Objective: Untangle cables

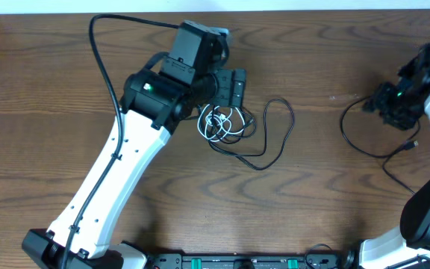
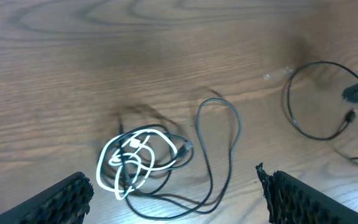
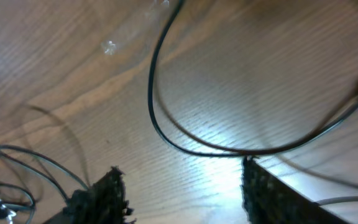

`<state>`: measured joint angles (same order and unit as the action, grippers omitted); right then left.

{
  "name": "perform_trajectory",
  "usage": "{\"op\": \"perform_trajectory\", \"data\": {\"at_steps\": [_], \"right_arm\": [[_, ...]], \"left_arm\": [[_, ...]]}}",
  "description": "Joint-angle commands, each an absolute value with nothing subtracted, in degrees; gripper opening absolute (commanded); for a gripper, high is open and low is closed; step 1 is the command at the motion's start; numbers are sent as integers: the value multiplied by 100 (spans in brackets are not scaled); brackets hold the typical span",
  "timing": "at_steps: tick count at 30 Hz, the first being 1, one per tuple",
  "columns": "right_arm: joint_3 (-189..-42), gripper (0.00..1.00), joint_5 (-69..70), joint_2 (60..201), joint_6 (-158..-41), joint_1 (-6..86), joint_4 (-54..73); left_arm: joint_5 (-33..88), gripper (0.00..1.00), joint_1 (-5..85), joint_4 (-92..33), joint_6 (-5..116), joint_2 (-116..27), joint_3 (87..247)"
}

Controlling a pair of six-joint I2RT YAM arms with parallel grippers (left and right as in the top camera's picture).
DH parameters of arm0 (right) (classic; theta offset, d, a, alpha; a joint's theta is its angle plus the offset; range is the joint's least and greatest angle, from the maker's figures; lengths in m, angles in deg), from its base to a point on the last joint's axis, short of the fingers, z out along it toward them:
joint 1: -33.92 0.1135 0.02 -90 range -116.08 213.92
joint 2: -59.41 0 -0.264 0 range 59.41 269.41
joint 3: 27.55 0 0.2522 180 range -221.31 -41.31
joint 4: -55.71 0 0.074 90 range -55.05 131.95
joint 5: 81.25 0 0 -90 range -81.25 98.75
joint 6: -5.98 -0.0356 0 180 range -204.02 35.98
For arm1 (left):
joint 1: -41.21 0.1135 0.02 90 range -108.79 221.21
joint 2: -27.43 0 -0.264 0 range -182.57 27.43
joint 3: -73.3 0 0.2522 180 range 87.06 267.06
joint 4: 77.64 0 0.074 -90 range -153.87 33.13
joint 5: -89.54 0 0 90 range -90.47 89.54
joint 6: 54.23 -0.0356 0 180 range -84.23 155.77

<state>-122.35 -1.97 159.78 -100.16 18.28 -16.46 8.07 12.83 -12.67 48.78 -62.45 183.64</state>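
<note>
The white cable (image 1: pixel 216 123) lies in small loops on the wooden table, tangled with a thin black cable (image 1: pixel 292 123) that loops out to its right. Both show in the left wrist view, the white cable (image 2: pixel 132 162) and the black cable (image 2: pixel 237 127). My left gripper (image 1: pixel 237 88) is open and empty well above and behind the tangle, its fingers (image 2: pixel 173 199) well apart. A second thin black cord (image 1: pixel 347 134) with a small plug (image 1: pixel 411 146) curves at the right. My right gripper (image 1: pixel 375 101) is open and empty over that cord (image 3: pixel 151 106).
The left arm's thick black cord (image 1: pixel 103 60) arcs over the table's back left. The right arm's base (image 1: pixel 424 217) stands at the front right edge. A small shiny speck (image 3: pixel 109 45) lies on the wood between the two cords.
</note>
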Motion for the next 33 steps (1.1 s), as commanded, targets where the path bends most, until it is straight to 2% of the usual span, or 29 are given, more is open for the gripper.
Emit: {"op": "perform_trajectory", "data": {"at_steps": [1, 6, 14, 19, 33], "right_arm": [[-11835, 65, -138, 15978, -10027, 1955, -1275], [-11457, 67, 299, 15983, -10269, 2169, -687], [-10974, 61, 1158, 15983, -11605, 2488, 238], [-10867, 66, 2032, 15983, -12324, 2532, 577], [-10867, 71, 3029, 15985, -12361, 2156, 793]], "left_arm": [[693, 91, 1333, -1252, 4760, -6241, 18453], [696, 91, 1333, -1276, 4760, -6241, 18453], [693, 91, 1333, -1270, 4760, -6243, 18453], [693, 91, 1333, -1267, 4760, -6243, 18434], [693, 91, 1333, -1270, 4760, -6248, 18388]]}}
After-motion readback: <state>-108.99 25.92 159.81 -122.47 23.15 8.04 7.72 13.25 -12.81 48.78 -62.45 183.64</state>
